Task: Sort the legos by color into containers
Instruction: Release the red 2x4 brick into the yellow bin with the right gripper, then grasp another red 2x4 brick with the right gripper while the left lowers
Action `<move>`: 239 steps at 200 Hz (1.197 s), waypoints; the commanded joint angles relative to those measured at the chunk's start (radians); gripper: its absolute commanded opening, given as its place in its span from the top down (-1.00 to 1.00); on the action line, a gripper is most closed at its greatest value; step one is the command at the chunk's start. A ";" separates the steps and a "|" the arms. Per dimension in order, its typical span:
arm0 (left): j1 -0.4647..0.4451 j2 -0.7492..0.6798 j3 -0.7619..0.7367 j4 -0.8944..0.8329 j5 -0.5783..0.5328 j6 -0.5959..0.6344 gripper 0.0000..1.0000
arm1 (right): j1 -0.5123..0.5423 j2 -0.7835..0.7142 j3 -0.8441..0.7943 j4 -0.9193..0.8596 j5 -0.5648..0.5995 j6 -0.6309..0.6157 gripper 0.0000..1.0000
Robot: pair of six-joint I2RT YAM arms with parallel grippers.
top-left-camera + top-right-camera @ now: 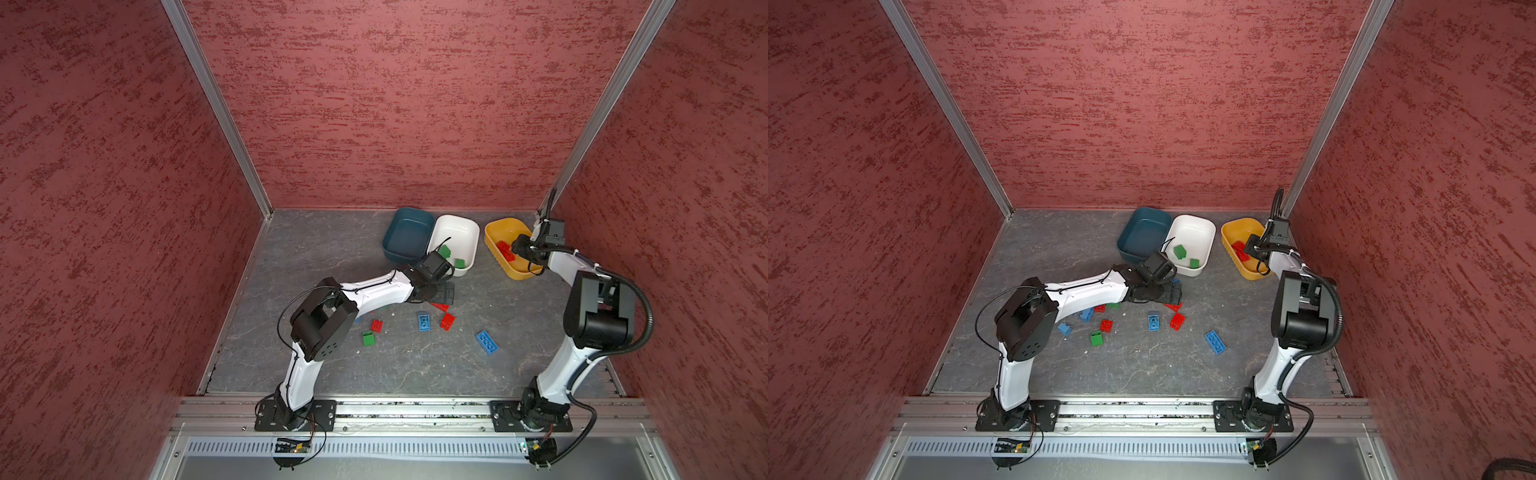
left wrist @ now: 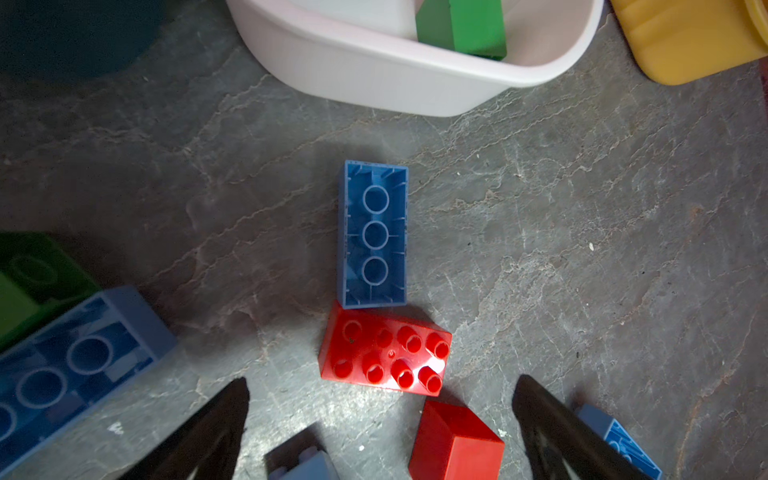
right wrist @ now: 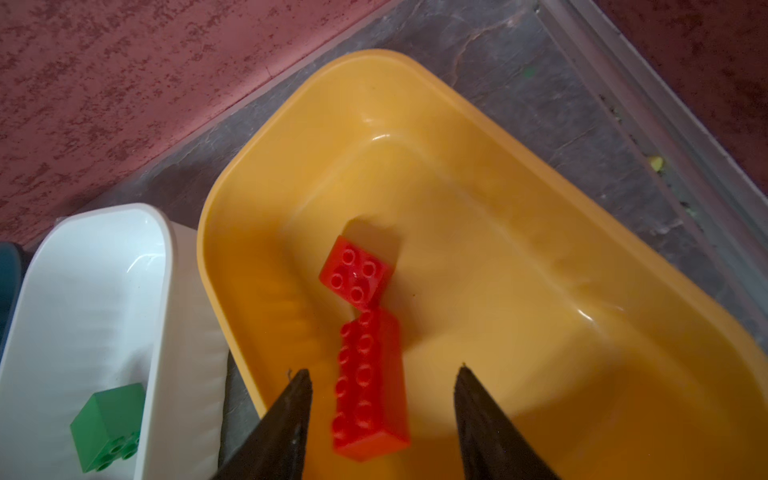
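Half under left arm (image 1: 1088, 291): blue legos (image 1: 1087, 314)

The slate floor (image 1: 316, 249) lies bare to the left of the teal tub (image 1: 405, 237) and across its front strip, so a gripper passes freely there. The teal tub touches the white tub (image 1: 457, 230), leaving no lane between them. A gap runs between the white tub and the yellow tub (image 1: 496, 230). Ahead of the left gripper (image 2: 381, 379), jaws spread wide, an upturned blue brick (image 2: 372, 235) butts a red oblong brick (image 2: 384, 357), with bare floor on either side. The right gripper (image 3: 383, 368), jaws apart, hangs over the yellow tub, and a long red brick (image 3: 370, 382) lies between its fingers with a gap on each side.
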 commanded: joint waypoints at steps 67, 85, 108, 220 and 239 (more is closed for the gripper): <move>-0.005 -0.177 -0.144 0.132 -0.089 -0.061 -0.99 | 0.117 -0.263 -0.177 -0.025 -0.071 0.021 -0.54; -0.005 -0.203 -0.178 0.158 -0.119 -0.085 -0.99 | 0.180 -0.329 -0.226 -0.035 -0.061 0.040 -0.57; -0.005 -0.234 -0.214 0.178 -0.159 -0.110 -0.99 | 0.262 -0.395 -0.322 0.001 -0.076 0.088 -0.72; 0.035 -0.258 -0.280 0.195 -0.197 -0.200 -0.99 | 0.634 -0.481 -0.608 0.100 -0.109 0.039 -0.88; 0.047 -0.253 -0.286 0.193 -0.179 -0.217 -0.99 | 0.683 -0.428 -0.587 0.091 -0.041 0.007 -0.82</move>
